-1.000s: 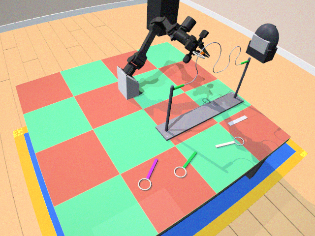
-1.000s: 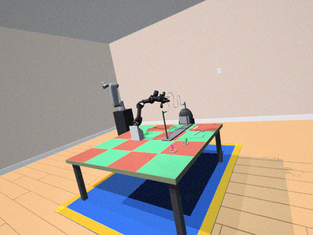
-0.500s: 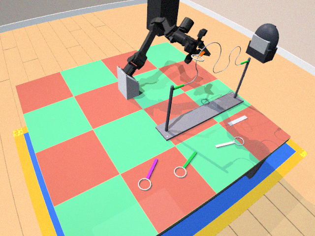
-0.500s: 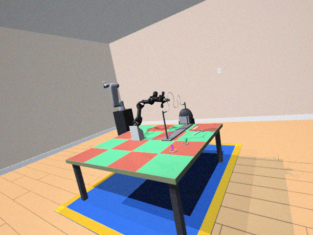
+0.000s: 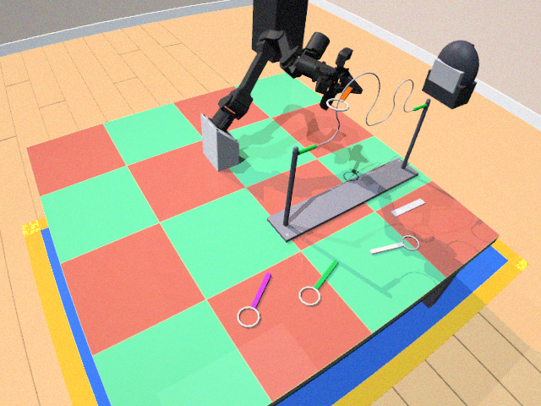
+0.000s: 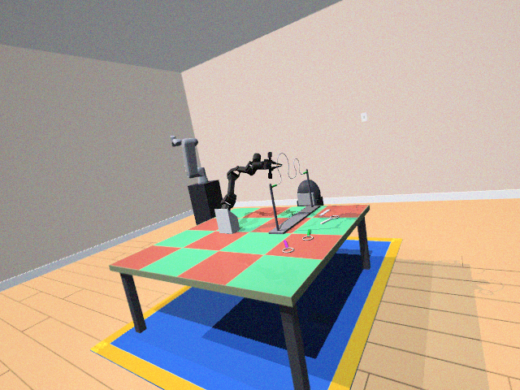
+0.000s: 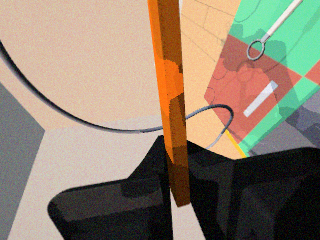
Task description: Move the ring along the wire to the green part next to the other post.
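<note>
A white ring point(image 5: 338, 110) point(image 7: 172, 85) with an orange handle point(image 5: 346, 93) is around the rising grey wire point(image 5: 371, 73) point(image 7: 110, 129), left of its tall hump in the top view. The ring lies nearly level; contact with the wire cannot be told. My gripper point(image 5: 354, 89) point(image 6: 279, 165) point(image 7: 166, 139) is shut on the handle. The ring itself is outside the wrist view. One green part point(image 5: 307, 149) point(image 6: 274, 185) joins the near post point(image 5: 290, 188) point(image 6: 274, 205); the other point(image 5: 420, 106) point(image 6: 305, 172) joins the far post point(image 5: 415, 135).
The posts stand on a grey base point(image 5: 345, 197). Purple-handled point(image 5: 262, 289), green-handled point(image 5: 326, 274) and white-handled point(image 5: 386, 248) rings and a white strip point(image 5: 408, 206) lie on the table. A dark domed object point(image 5: 458, 61) stands beyond the far post.
</note>
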You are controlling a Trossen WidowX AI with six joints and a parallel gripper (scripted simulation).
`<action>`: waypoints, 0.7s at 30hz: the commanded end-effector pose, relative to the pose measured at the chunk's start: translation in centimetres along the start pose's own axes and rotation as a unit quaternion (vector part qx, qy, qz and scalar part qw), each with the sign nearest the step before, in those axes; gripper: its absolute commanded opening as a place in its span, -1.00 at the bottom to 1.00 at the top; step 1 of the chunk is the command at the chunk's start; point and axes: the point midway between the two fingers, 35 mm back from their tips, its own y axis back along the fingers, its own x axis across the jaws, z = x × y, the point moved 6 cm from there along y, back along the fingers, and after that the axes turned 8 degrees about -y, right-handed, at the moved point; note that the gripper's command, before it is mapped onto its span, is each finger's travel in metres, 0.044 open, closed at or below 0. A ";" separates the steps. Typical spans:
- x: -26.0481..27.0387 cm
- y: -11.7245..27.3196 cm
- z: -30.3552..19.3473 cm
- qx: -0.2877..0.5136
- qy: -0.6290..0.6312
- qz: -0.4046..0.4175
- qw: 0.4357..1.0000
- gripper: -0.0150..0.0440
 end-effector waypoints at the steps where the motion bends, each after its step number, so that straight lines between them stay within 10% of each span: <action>1: 0.0 0.0 0.1 0.002 -0.022 0.011 1.000 -1.00; 21: 0.0 0.1 0.3 0.023 -0.130 0.069 0.989 -1.00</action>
